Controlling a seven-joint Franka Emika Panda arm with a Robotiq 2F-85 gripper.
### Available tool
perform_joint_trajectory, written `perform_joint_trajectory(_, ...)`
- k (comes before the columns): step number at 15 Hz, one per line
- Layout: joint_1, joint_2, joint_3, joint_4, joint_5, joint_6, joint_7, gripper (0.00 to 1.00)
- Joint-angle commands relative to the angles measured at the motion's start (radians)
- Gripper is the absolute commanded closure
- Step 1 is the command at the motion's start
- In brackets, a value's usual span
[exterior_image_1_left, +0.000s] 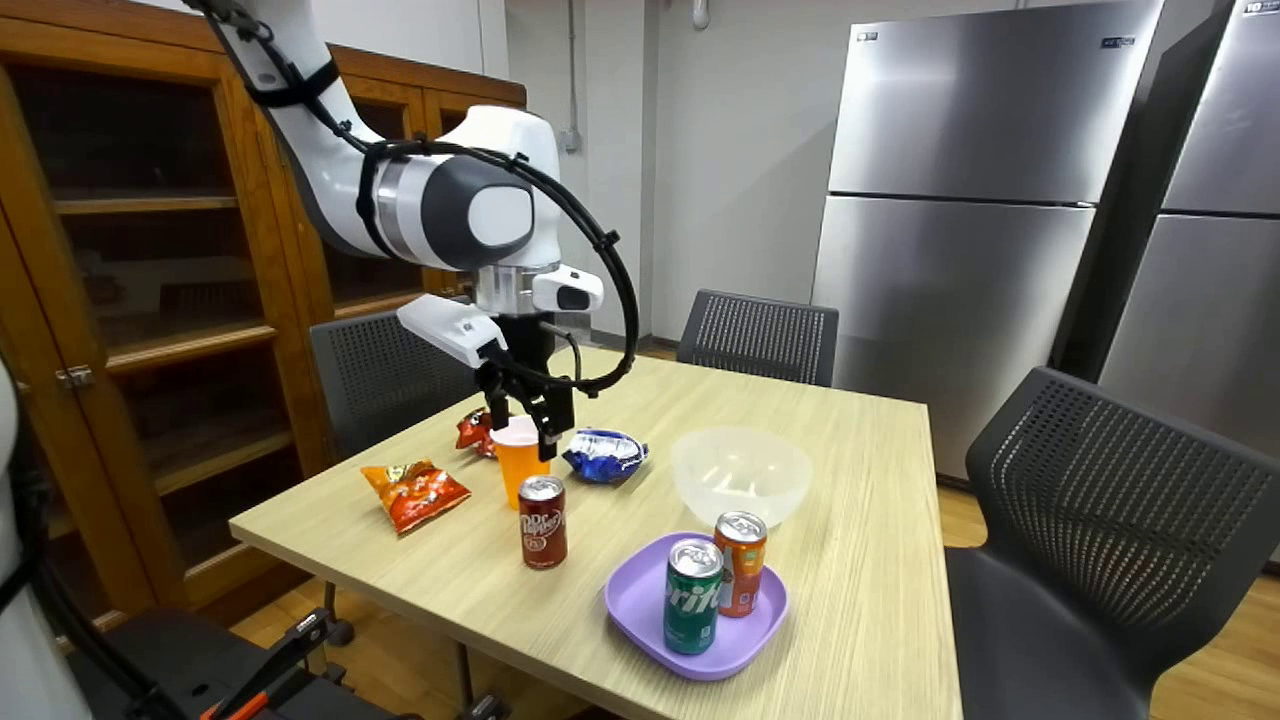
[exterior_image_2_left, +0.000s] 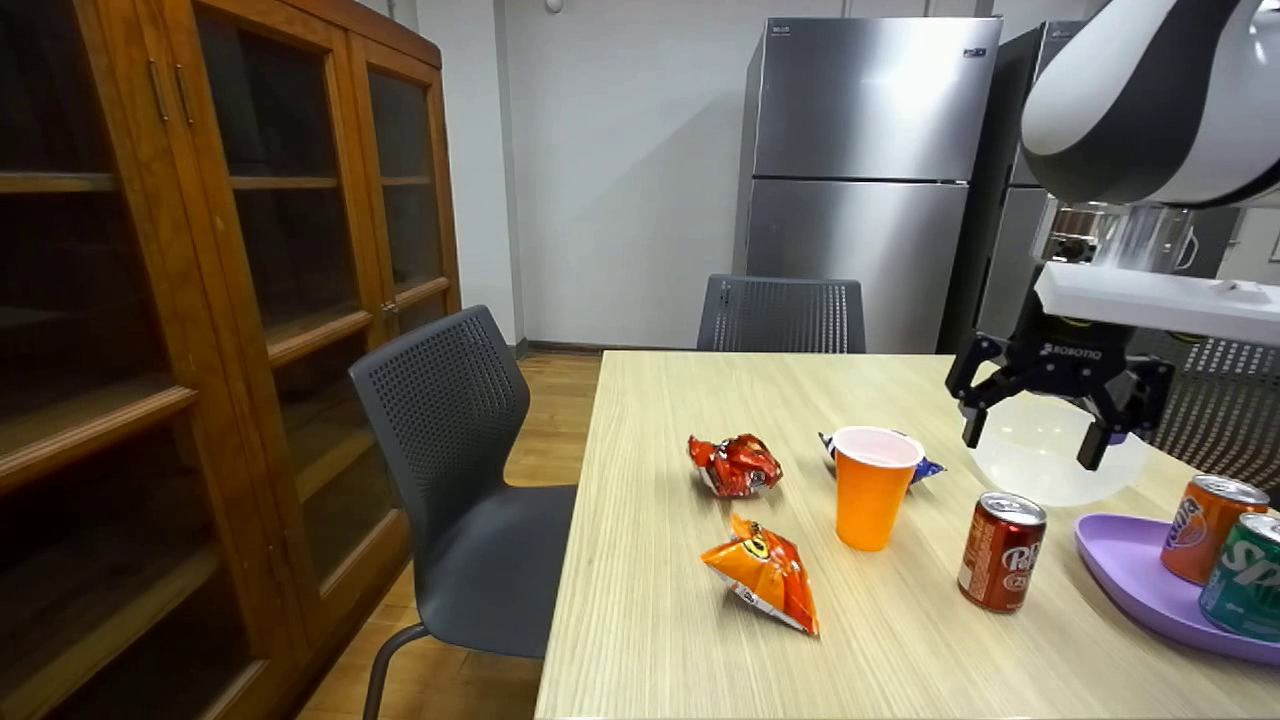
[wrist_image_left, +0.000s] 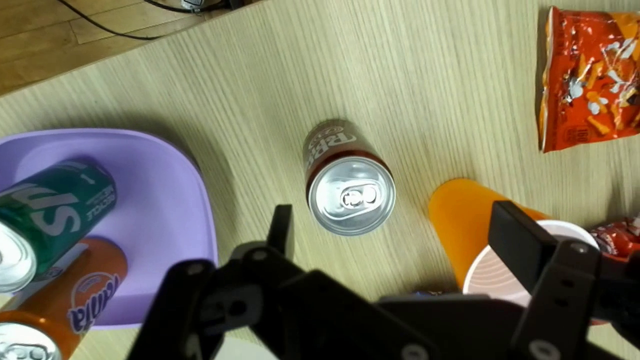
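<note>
Your gripper (exterior_image_2_left: 1030, 450) is fully open, with nothing between its jaws, and it points down above the bench (exterior_image_2_left: 650, 660). The thing nearest to it is the Dr Pepper (wrist_image_left: 350, 192), which stands upright on the bench with its tab end facing up. The relation to read with care is this one: in both exterior views the Dr Pepper is almost directly beneath your gripper, near it but not touching. Its long axis is vertical, so it runs roughly parallel to the direction in which your gripper points. In the wrist view you can see that it is not centred in the opening; it lies toward the side of the tray (wrist_image_left: 165, 215), and a little beyond the jaws. On the opposite side stands the cup (exterior_image_2_left: 868, 500), also upright. In the wrist view one jaw covers a part of its rim, but an exterior view shows a gap there, so I judge that they are apart. You have only one arm here, so there is no nearer one to choose. The Sprite (exterior_image_1_left: 692, 597) and the Fanta (exterior_image_1_left: 742, 565) stand in the tray, with the bowl (exterior_image_1_left: 740, 475) behind them, and the orange bag (exterior_image_2_left: 765, 575) lies past the cup.
</note>
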Motion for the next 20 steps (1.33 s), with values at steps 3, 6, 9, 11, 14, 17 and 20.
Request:
perform_joint_trajectory(3,0.000,0.046,0.010,0.020,-0.004,-0.005,-0.055,0.00)
perform_joint_trajectory(6,-0.001,0.076,0.009,0.034,-0.011,-0.007,-0.068,0.00)
perform_joint_trajectory(9,-0.002,0.113,0.007,0.055,-0.008,-0.011,-0.086,0.00)
perform_joint_trajectory(11,-0.004,0.140,0.005,0.070,-0.011,-0.011,-0.093,0.00)
perform_joint_trajectory(14,-0.007,0.182,0.001,0.096,-0.011,-0.013,-0.101,0.00)
perform_joint_trajectory(17,-0.009,0.222,-0.003,0.126,-0.010,-0.015,-0.106,0.00)
perform_joint_trajectory(20,-0.012,0.258,-0.003,0.156,-0.007,-0.020,-0.112,0.00)
